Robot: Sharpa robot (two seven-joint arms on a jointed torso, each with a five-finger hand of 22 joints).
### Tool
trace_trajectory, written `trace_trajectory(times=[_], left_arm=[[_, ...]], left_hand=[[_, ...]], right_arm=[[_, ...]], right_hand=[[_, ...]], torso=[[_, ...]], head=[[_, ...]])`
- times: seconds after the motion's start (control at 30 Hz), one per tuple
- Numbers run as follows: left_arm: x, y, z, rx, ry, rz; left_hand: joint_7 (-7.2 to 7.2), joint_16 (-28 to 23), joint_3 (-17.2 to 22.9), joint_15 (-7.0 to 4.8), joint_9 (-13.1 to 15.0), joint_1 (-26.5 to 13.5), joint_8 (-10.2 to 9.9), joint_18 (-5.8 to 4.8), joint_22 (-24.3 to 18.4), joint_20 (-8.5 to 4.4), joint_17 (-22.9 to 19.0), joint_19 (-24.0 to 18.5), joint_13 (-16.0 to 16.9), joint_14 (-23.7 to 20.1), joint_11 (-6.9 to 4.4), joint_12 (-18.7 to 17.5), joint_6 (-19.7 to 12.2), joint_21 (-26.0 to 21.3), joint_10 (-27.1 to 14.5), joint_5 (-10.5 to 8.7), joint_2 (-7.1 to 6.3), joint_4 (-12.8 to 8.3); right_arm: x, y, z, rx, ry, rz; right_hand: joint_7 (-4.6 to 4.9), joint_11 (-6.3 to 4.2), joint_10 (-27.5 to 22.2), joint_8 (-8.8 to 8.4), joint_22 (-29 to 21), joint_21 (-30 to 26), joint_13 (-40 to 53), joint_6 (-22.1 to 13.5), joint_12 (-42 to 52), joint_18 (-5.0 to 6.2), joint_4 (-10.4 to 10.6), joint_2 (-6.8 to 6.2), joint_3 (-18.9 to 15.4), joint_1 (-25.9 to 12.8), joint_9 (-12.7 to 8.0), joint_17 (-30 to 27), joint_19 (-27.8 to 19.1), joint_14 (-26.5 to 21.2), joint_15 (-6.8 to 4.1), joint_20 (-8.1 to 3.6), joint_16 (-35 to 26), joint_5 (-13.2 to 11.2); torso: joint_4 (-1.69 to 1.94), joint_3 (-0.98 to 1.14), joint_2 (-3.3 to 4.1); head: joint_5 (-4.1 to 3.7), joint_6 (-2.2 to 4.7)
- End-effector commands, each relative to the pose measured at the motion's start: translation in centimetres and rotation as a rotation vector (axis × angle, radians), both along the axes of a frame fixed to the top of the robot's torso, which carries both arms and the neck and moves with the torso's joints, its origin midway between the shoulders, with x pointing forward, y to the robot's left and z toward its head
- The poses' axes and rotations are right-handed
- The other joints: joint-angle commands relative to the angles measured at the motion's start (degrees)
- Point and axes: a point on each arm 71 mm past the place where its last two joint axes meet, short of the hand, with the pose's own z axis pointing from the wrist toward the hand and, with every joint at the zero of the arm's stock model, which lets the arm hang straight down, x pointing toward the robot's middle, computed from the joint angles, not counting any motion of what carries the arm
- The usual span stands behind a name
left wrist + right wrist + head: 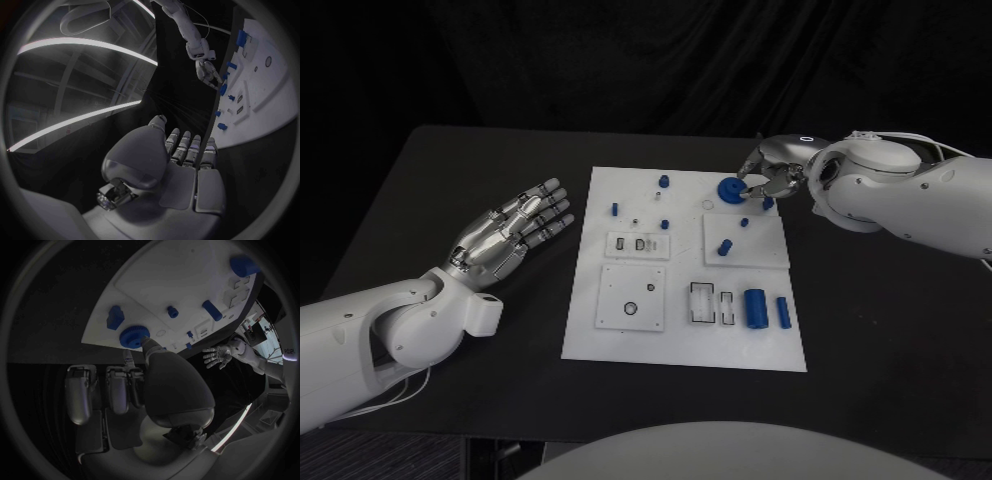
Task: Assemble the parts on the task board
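Observation:
The white task board (632, 335) lies in the middle of the black table. At its far right corner my right hand (772, 180) reaches over a blue round part (730, 192) that sits on the board. In the right wrist view the thumb tip (149, 345) and one thin finger meet at the rim of this blue round part (133, 336), while the other fingers (81, 395) stay curled in short of the board. My left hand (516, 225) hovers left of the board, turned on its side, fingers stretched out and holding nothing; its palm (181, 165) faces the board (262, 95).
Several small blue parts stand on the board's far half, among them a peg (664, 182) and a short pin (726, 246). Two blue cylinders (756, 308) lie near the right edge. Another blue piece (114, 317) sits beside the round part.

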Motion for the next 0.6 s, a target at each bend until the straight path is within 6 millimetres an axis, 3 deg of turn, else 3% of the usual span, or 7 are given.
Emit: trace_trajectory(times=[0.03,0.17,0.6], left_arm=[[-0.02,0.18,0.84,-0.090,-0.090,0.025],[0.02,0.17,0.81,-0.090,-0.089,0.025],[0.11,0.14,0.70,-0.087,-0.085,0.021]], left_hand=[[-0.04,0.24,0.30,0.12,-0.10,0.37,-0.38,0.23,-0.04,0.47,-0.02,-0.09,-0.01,-0.42,0.14,-0.15,-0.73,-0.03,-0.41,0.21,-0.19,-0.31],[-0.04,0.24,0.30,0.12,-0.10,0.37,-0.38,0.23,-0.04,0.47,-0.02,-0.09,-0.01,-0.42,0.14,-0.15,-0.73,-0.03,-0.41,0.21,-0.19,-0.31],[-0.09,0.22,0.40,0.14,-0.11,0.33,-0.41,0.22,-0.05,0.48,-0.04,-0.13,-0.03,-0.47,0.12,-0.25,-0.81,-0.05,-0.50,0.23,-0.19,-0.40]], right_arm=[[0.10,0.16,-0.31,0.011,-0.014,0.008],[0.28,0.46,-0.62,0.013,-0.016,0.018],[0.53,0.99,-1.04,0.014,-0.014,0.034]], right_hand=[[0.21,-0.04,6.05,0.28,13.19,0.14,15.07,0.21,0.15,-0.54,-0.65,-0.18,0.20,0.88,0.04,15.06,3.86,5.95,-0.08,-0.30,0.38,0.74],[0.31,0.02,6.05,0.35,13.15,0.09,15.07,0.31,0.15,-0.52,-0.86,-0.16,0.37,1.09,0.07,14.98,3.82,5.92,-0.03,-0.25,0.33,1.10],[0.53,0.21,6.05,0.87,13.12,0.02,15.07,1.18,0.15,-0.50,-1.15,-0.13,0.66,1.27,0.34,14.78,3.77,5.84,0.11,-0.13,0.21,1.36]], torso=[[-0.12,-0.07,-0.03],[0.10,0.07,-0.08],[-0.03,0.04,0.03]], head=[[0.16,-0.10],[-0.11,-0.14],[0.09,-0.33]])
